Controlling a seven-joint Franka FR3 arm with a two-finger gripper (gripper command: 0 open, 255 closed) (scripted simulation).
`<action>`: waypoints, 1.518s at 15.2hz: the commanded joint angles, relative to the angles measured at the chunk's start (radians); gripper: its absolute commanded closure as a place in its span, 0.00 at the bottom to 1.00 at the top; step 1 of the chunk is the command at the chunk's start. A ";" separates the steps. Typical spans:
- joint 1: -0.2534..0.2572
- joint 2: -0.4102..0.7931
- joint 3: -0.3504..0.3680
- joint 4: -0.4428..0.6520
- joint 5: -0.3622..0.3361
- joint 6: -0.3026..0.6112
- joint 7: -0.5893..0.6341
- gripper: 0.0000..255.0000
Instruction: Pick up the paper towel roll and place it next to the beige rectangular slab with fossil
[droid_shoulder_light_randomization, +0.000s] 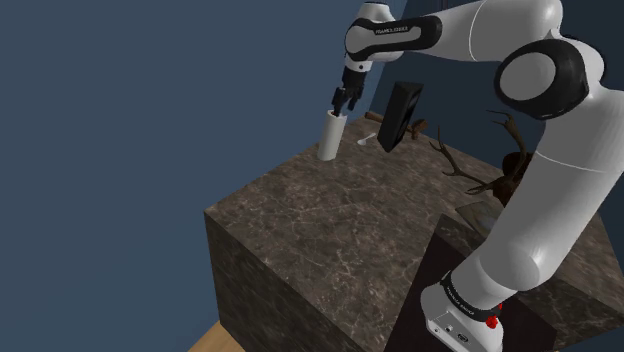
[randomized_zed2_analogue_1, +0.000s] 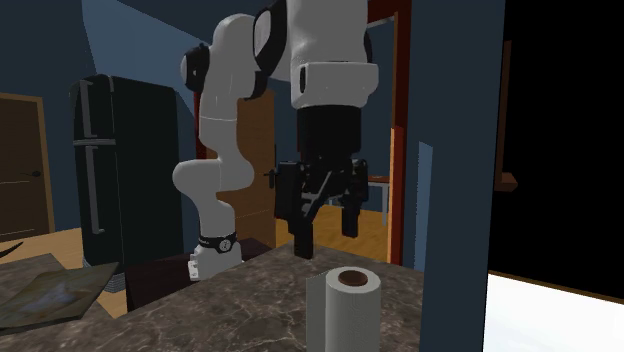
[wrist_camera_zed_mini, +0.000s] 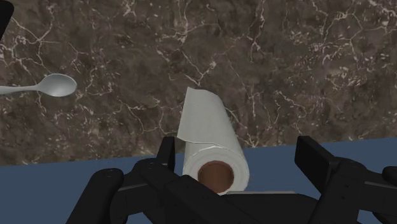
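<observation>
The white paper towel roll (droid_shoulder_light_randomization: 329, 137) stands upright near the far corner of the dark marble counter (droid_shoulder_light_randomization: 330, 240). Its brown core faces up (randomized_zed2_analogue_1: 342, 308). My black gripper (droid_shoulder_light_randomization: 342, 104) hangs open just above the roll's top without touching it (randomized_zed2_analogue_1: 326, 238). In the wrist view the roll (wrist_camera_zed_mini: 210, 143) lies between the spread fingers, closer to one finger (wrist_camera_zed_mini: 167, 154) than to the other, and my gripper (wrist_camera_zed_mini: 240, 154) is not yet centred over it. The flat beige slab (randomized_zed2_analogue_1: 45, 290) with a mottled pattern lies on the counter at the second exterior view's far left.
A grey spoon (wrist_camera_zed_mini: 54, 84) lies on the counter beside the roll (droid_shoulder_light_randomization: 367, 139). A black upright box (droid_shoulder_light_randomization: 400, 114) and dark antlers (droid_shoulder_light_randomization: 480, 168) stand further along. The counter edge drops away right by the roll. A black fridge (randomized_zed2_analogue_1: 115, 170) stands behind the arm.
</observation>
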 joint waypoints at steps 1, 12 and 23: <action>-0.006 0.073 -0.003 0.073 0.002 -0.003 -0.006 0.00; -0.006 0.100 -0.002 0.009 0.003 0.088 -0.007 0.00; -0.006 0.099 -0.002 0.008 0.003 0.088 -0.007 1.00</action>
